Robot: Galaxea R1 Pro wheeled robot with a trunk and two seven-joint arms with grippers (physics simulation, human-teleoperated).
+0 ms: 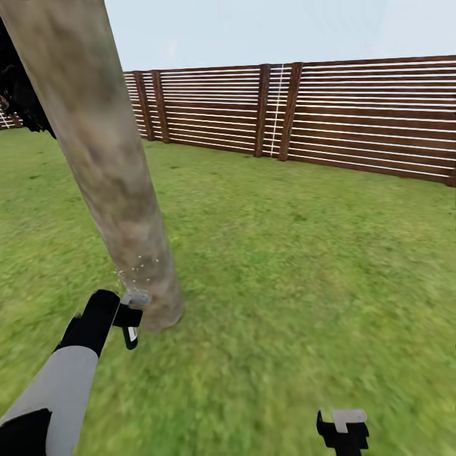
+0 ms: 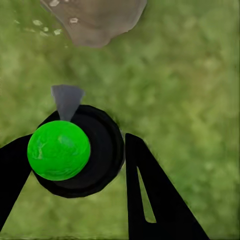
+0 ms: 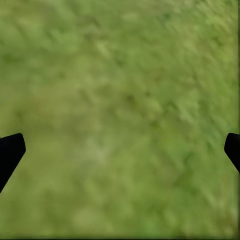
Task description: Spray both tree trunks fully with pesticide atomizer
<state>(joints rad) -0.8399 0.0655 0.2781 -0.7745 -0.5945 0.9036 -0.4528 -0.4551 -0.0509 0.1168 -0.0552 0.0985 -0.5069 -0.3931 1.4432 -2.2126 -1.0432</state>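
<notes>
From the head camera, the ground is a wide green lawn (image 1: 297,266), soft and blurry, and it runs back to a brown wooden fence (image 1: 354,120) made of long flat boards with darker posts. Above the fence the sky (image 1: 266,28) is pale blue-grey. A thick grey-brown tree trunk (image 1: 107,158) leans across the left of the picture and meets the grass just beside the left claw (image 1: 131,316). Tiny white specks (image 1: 136,269) dot the trunk low down, right above that claw. A dark clump of leaves (image 1: 19,95) sits behind the trunk at the far left. The left arm (image 1: 63,386) is grey with a black wrist, and it reaches up to the foot of the trunk. The right claw (image 1: 343,430) hangs low over bare grass, well apart from the tree. In the left wrist camera, the two black fingers (image 2: 150,200) are pinching the sprayer (image 2: 75,152), a round black thing with a bright green ball on top and a small grey nozzle that points toward the base of the trunk (image 2: 95,20). Pale specks lie on the trunk and the grass beside it; they may be spray drops, but they are too small to be sure. In the right wrist camera, grass (image 3: 120,115) lies under the two black fingertips (image 3: 10,150), which are spread wide with nothing between them.
</notes>
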